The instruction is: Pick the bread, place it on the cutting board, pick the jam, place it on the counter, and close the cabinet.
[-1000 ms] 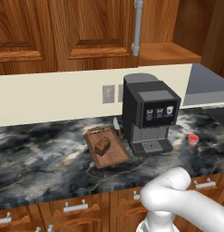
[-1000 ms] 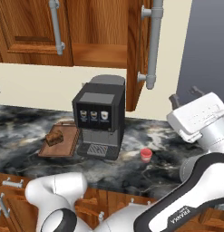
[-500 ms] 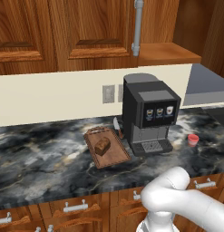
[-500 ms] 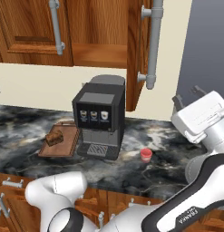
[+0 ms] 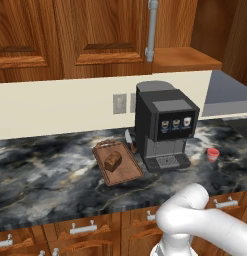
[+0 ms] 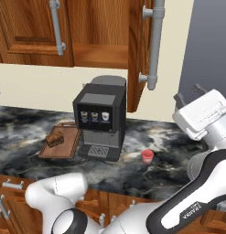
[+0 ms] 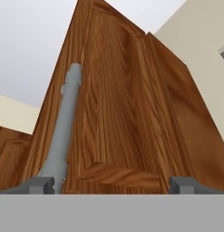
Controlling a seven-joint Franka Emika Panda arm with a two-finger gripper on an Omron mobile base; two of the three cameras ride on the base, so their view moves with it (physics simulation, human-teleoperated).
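Since the earlier frames, the arm's white hand at the right edge of the right base view has edged slightly up and right; nothing on the counter (image 6: 23,137) has moved.

Nearest us, in the hand view, our gripper (image 7: 113,183) has its two dark tips spread wide, holding nothing, looking up the open cabinet (image 7: 118,113) door and its grey tube handle (image 7: 63,131) at left. Farther off, at centre left of the left base view, the bread (image 5: 113,160) lies on the cutting board (image 5: 127,172), beside the coffee machine (image 5: 165,125). The jam (image 5: 213,154) stands on the counter at right.

We judge only closing remains. A glancing push could slip off the door, leaving it ajar.
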